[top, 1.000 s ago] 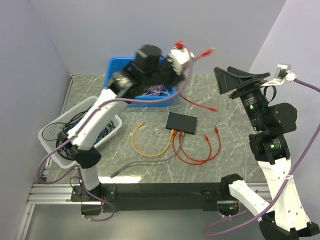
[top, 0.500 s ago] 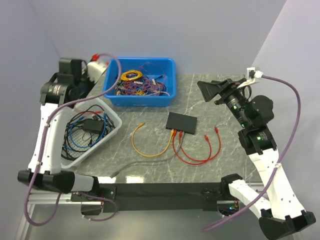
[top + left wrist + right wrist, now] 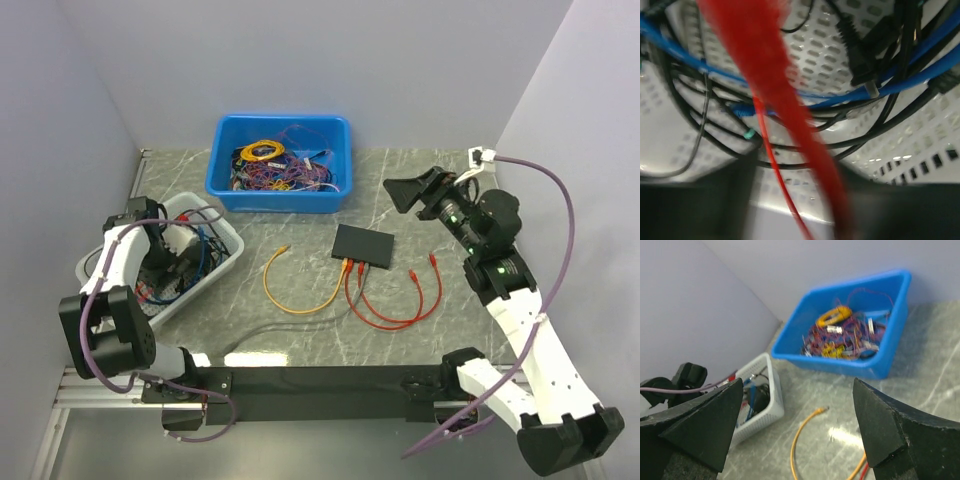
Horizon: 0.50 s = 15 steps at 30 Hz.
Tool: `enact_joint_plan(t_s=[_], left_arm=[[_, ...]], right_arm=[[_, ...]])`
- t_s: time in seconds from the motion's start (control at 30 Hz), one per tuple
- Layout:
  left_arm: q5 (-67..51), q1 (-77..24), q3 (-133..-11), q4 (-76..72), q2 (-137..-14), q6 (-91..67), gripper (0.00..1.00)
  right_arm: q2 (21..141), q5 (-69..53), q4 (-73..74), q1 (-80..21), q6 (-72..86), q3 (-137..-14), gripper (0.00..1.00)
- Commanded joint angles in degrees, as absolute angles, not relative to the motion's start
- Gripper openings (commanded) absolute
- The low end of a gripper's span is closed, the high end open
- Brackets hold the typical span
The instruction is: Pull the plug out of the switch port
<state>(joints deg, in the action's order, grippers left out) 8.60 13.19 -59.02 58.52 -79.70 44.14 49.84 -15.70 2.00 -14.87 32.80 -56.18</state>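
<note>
Red cable (image 3: 807, 137) hangs in the white basket (image 3: 205, 283), nine o'clock of the switch (image 3: 363, 245); whether the left gripper (image 3: 180, 255) holds it is unclear; right gripper (image 3: 410, 195) gapes empty at two o'clock; seated plugs (image 3: 352, 266) likely need pinching next.

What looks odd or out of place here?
The left gripper is down inside the white basket, far from the switch, and a red cable hangs blurred right across its wrist camera. Nothing looks spilled or broken.

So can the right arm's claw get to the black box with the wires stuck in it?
Probably yes. The right claw hangs open above the table near the switch's far right corner, with nothing between them. The plugs sit on the near edge, so it would have to reach over.
</note>
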Motion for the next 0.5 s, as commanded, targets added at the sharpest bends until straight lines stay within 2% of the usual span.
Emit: enact_joint_plan(t_s=[0.0, 0.03, 0.33, 0.47], left_arm=[[8.61, 13.18, -59.68, 54.15, -79.02, 45.0, 0.95], [8.96, 13.18, -60.11, 53.53, -78.67, 44.91, 0.99], [0.72, 12.75, -78.21, 62.22, -79.1, 44.99, 0.99], [-3.6, 11.52, -86.81, 65.56, -80.33, 46.58, 0.99]], right_arm=[[52.2, -16.87, 3.51, -15.21, 34.1, -54.23, 0.96], [52.55, -17.22, 4.04, -15.21, 34.19, -53.97, 0.96], [52.47, -12.31, 8.79, -16.61, 36.03, -45.8, 0.97], [50.72, -11.78, 3.7, -16.79, 42.09, -35.63, 0.96]])
